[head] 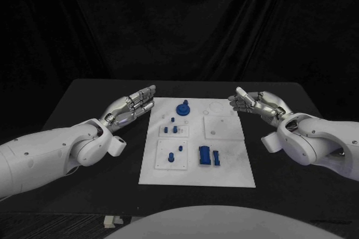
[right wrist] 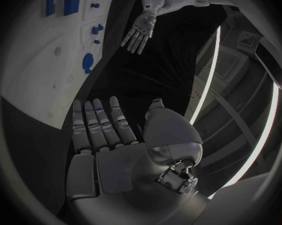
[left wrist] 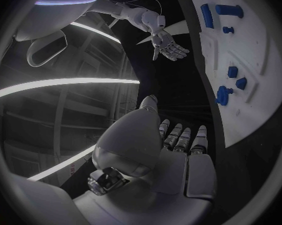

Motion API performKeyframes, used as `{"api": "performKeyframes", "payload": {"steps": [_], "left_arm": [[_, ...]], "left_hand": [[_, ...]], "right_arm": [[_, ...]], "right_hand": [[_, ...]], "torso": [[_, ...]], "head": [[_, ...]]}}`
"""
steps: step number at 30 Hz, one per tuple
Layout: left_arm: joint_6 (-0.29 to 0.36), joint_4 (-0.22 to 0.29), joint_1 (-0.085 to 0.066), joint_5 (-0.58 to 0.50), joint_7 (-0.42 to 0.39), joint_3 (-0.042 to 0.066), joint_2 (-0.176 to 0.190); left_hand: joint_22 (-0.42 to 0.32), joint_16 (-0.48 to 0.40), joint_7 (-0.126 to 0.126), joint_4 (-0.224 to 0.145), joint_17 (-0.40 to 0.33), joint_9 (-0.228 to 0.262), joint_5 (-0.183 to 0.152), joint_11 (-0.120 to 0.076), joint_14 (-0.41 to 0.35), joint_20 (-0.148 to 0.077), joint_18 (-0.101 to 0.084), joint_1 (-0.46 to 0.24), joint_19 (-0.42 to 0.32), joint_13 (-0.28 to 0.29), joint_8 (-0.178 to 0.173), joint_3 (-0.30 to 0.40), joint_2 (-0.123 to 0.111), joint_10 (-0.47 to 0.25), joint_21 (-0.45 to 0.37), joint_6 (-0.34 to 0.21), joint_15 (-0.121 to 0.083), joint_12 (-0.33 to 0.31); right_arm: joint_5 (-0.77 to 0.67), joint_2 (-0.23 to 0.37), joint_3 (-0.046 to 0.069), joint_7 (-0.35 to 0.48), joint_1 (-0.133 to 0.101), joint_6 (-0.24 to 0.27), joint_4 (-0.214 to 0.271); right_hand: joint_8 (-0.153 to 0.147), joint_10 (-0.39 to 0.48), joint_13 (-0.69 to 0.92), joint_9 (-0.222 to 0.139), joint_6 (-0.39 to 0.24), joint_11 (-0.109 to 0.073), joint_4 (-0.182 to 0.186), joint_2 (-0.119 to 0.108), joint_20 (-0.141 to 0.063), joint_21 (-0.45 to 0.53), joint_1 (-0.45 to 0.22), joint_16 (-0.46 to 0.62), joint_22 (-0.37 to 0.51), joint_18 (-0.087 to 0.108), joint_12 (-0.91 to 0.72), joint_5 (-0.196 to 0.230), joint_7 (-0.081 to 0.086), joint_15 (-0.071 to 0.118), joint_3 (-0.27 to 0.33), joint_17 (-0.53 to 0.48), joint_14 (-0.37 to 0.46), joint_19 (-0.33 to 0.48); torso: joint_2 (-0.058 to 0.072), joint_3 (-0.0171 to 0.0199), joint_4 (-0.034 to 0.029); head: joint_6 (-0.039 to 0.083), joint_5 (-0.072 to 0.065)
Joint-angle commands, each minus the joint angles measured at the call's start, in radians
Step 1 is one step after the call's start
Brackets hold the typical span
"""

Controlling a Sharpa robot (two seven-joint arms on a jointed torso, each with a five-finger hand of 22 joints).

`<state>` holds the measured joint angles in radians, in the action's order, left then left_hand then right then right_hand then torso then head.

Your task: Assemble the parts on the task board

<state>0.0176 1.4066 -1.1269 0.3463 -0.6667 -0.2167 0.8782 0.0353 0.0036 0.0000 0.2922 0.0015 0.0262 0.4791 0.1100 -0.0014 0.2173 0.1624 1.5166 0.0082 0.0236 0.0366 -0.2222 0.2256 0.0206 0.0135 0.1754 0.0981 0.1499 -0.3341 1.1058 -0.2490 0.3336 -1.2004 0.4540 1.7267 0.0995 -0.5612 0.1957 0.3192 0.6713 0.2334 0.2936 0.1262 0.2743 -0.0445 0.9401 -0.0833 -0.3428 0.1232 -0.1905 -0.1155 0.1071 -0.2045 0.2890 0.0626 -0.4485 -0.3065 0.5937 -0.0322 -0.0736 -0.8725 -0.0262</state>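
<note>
1. Nearest the camera in the head view, the near edge of the white task board (head: 196,179) lies on the black bench (head: 90,197), midway between the two arms.
2. On the board's near half, a long blue block (head: 204,155) lies with a narrower blue piece (head: 216,157) just beside it; a small blue peg (head: 171,157) stands to their left on a raised white square.
3. Further back, several small blue parts (head: 170,129) sit in a cluster on the board's left side, and a round blue knob (head: 183,110) stands near the far edge.
4. The left hand (head: 132,107) hovers just off the board's left edge, fingers straight and slightly apart, palm turned toward the board, holding nothing.
5. The right hand (head: 253,104) hangs beside the board's far right corner, fingers loosely extended and apart, also holding nothing.
6. In the left wrist view, the left hand's fingers (left wrist: 181,137) stretch out flat beside the board's edge (left wrist: 241,120); the right wrist view shows the right hand's fingers (right wrist: 97,125) likewise straight.
</note>
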Motion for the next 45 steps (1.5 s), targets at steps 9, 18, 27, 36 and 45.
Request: {"api": "performKeyframes", "payload": {"steps": [9, 18, 27, 36, 45], "left_arm": [[0.008, -0.013, 0.0, 0.0, -0.006, 0.001, -0.016], [0.098, 0.008, 0.009, -0.042, 0.013, 0.027, -0.026], [0.361, 0.071, 0.036, -0.164, 0.067, 0.103, -0.055], [0.641, 0.137, 0.065, -0.294, 0.124, 0.184, -0.086], [0.751, 0.163, 0.077, -0.346, 0.146, 0.216, -0.098]], "left_hand": [[-0.035, -0.004, 0.0, -0.091, -0.002, -0.026, -0.13, -0.033, 0.001, -0.065, -0.049, -0.446, -0.008, -0.024, -0.037, 0.066, -0.072, -0.021, -0.014, -0.055, -0.098, -0.045], [-0.035, -0.004, 0.0, -0.145, -0.002, -0.026, -0.222, -0.11, 0.001, -0.107, -0.066, -0.729, -0.008, -0.024, -0.037, 0.111, -0.113, -0.021, -0.014, -0.085, -0.098, -0.074], [-0.035, -0.004, 0.0, -0.189, -0.002, -0.026, -0.302, -0.11, 0.001, -0.139, -0.088, -0.973, -0.008, -0.024, -0.037, 0.148, -0.148, -0.021, -0.014, -0.175, -0.098, -0.15], [-0.035, -0.004, 0.0, -0.292, -0.002, -0.026, -0.358, -0.11, 0.001, -0.217, -0.162, -1.146, -0.008, -0.024, -0.037, 0.222, -0.226, -0.021, -0.014, -0.175, -0.098, -0.15], [-0.035, -0.004, 0.0, -0.292, -0.002, -0.026, -0.396, -0.11, 0.001, -0.217, -0.162, -1.262, -0.008, -0.024, -0.037, 0.222, -0.226, -0.021, -0.014, -0.175, -0.098, -0.15]], "right_arm": [[0.09, -0.015, 0.001, 0.111, 0.032, -0.087, -0.04], [0.144, -0.085, 0.056, 0.128, 0.059, 0.003, -0.066], [0.281, -0.259, 0.195, 0.17, 0.125, 0.229, -0.131], [0.334, -0.326, 0.249, 0.186, 0.15, 0.316, -0.157], [0.334, -0.326, 0.249, 0.186, 0.15, 0.316, -0.157]], "right_hand": [[-0.1, 0.291, -0.124, -0.184, -0.275, -0.088, -0.089, -0.126, -0.078, 0.045, -0.277, 0.083, 0.255, -0.013, 0.021, 0.029, -0.107, 0.08, -0.119, -0.063, 0.296, 0.307], [-0.1, 0.561, -0.196, -0.319, -0.595, -0.233, -0.294, -0.126, -0.274, 0.045, -0.809, 0.083, 0.343, -0.123, 0.191, 0.115, -0.107, 0.205, -0.289, -0.063, 0.448, 0.307], [-0.1, 0.561, -0.196, -0.319, -0.671, -0.233, -0.294, -0.126, -0.274, 0.045, -0.94, 0.083, 0.343, -0.123, 0.191, 0.115, -0.107, 0.205, -0.289, -0.063, 0.448, 0.307], [-0.1, 0.561, -0.196, -0.319, -0.671, -0.233, -0.294, -0.126, -0.274, 0.045, -0.94, 0.083, 0.343, -0.123, 0.191, 0.115, -0.107, 0.205, -0.289, -0.063, 0.448, 0.307], [-0.1, 0.561, -0.196, -0.319, -0.671, -0.233, -0.294, -0.126, -0.274, 0.045, -0.94, 0.083, 0.343, -0.123, 0.191, 0.115, -0.107, 0.205, -0.289, -0.063, 0.448, 0.307]], "torso": [[-0.024, 0.0039, 0.0129], [-0.028, 0.0086, 0.0229], [-0.04, 0.0221, 0.0518], [-0.049, 0.0313, 0.0716], [-0.049, 0.0322, 0.0736]], "head": [[0.0, 0.021], [0.045, 0.022], [0.175, 0.024], [0.263, 0.026], [0.272, 0.026]]}}
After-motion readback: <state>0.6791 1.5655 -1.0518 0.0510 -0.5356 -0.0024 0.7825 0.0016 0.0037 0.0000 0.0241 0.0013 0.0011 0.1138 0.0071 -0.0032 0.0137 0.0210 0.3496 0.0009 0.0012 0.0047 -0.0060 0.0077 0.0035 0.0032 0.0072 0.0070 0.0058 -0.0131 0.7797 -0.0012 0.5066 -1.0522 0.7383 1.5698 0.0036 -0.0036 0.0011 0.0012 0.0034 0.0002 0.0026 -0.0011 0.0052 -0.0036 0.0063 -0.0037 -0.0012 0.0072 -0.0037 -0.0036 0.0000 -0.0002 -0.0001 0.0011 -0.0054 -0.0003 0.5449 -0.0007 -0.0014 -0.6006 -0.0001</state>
